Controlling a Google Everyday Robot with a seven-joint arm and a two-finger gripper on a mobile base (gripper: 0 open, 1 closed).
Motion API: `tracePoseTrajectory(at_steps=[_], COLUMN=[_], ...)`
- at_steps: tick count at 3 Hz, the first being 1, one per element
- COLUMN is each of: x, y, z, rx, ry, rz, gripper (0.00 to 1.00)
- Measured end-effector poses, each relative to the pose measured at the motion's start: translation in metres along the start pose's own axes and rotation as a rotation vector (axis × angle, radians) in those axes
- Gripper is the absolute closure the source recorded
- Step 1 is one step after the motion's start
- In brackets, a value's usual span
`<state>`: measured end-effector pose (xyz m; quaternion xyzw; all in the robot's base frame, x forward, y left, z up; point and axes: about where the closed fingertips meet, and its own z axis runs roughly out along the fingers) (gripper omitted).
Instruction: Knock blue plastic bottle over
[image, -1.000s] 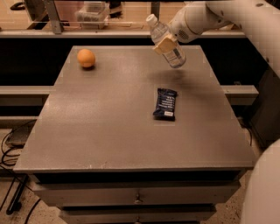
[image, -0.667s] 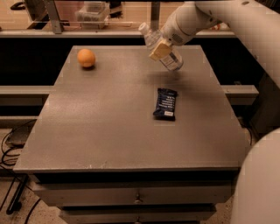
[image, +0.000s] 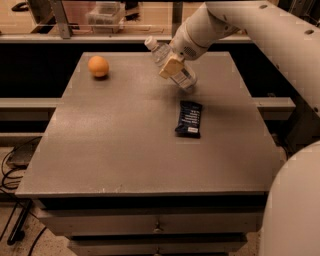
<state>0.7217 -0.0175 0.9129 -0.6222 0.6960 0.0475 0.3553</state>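
Observation:
The blue plastic bottle (image: 183, 77) is a small clear bottle with a white cap, at the far middle of the table. It leans steeply, with the cap up and to the left and the base near the tabletop. My gripper (image: 171, 65) is at the end of the white arm that reaches in from the upper right. It lies against the bottle's middle, with its tan tip over the bottle's body and hiding part of it.
An orange fruit (image: 98, 66) sits at the far left of the grey table (image: 120, 150). A dark blue flat snack wrapper (image: 189, 119) lies just in front of the bottle. A shelf with a clear container (image: 105, 12) stands behind the table.
My gripper has swung left with the bottle against it. The bottle's cap has moved left and the bottle leans more steeply. The orange and the wrapper have not moved.

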Motion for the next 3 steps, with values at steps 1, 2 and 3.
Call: tracePoseTrajectory(at_steps=[1,2,3], x=[-0.018,-0.034,-0.038], y=[0.021,0.041,0.043], z=[0.009,0.011,0.012], rx=[-0.077,-0.163,-0.171], ry=[-0.055,-0.143,-0.154], rz=[0.005,0.051,0.055], gripper=[0.01,0.00,0.00])
